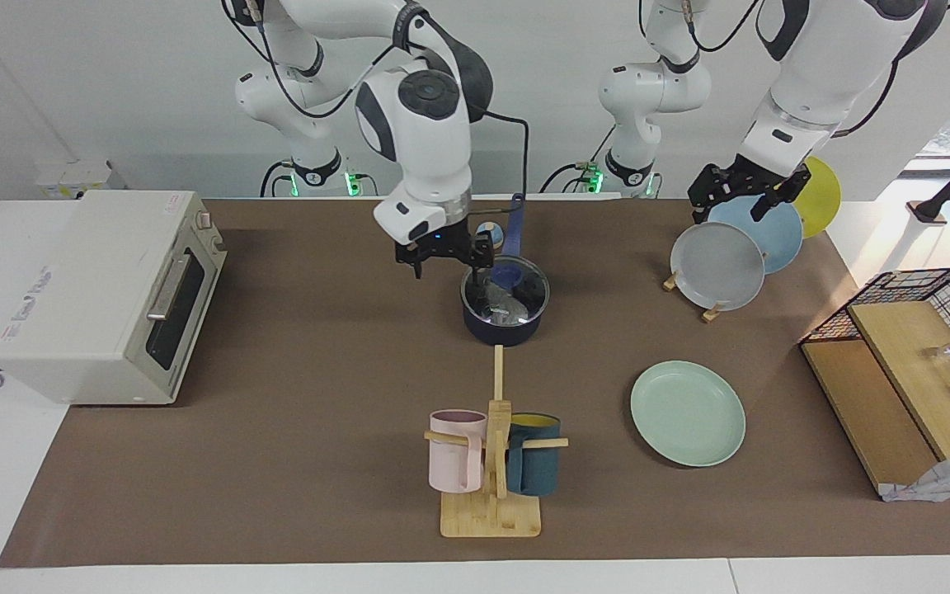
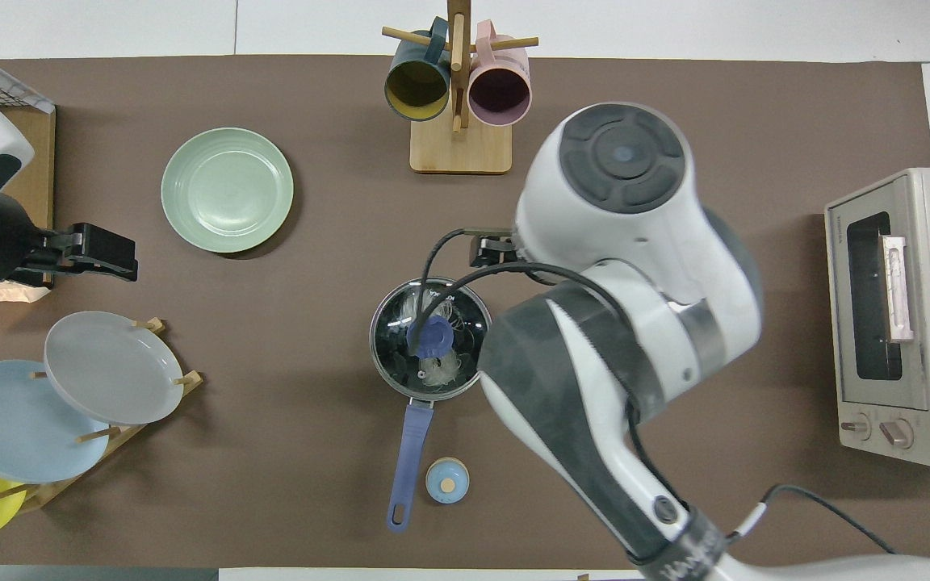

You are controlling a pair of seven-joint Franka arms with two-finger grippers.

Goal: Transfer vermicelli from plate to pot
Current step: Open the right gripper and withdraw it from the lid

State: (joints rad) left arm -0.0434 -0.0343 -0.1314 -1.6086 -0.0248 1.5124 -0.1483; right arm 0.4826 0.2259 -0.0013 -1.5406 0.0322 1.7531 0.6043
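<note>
Robot lab — mock kitchen table (image 1: 318, 371)

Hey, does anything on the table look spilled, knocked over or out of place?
Nothing stands out. The vermicelli sits inside the pot, the plate lies flat and bare, and no strands show on the table. The right gripper hangs open over the table beside the pot; the left gripper waits over the upright plates.
</note>
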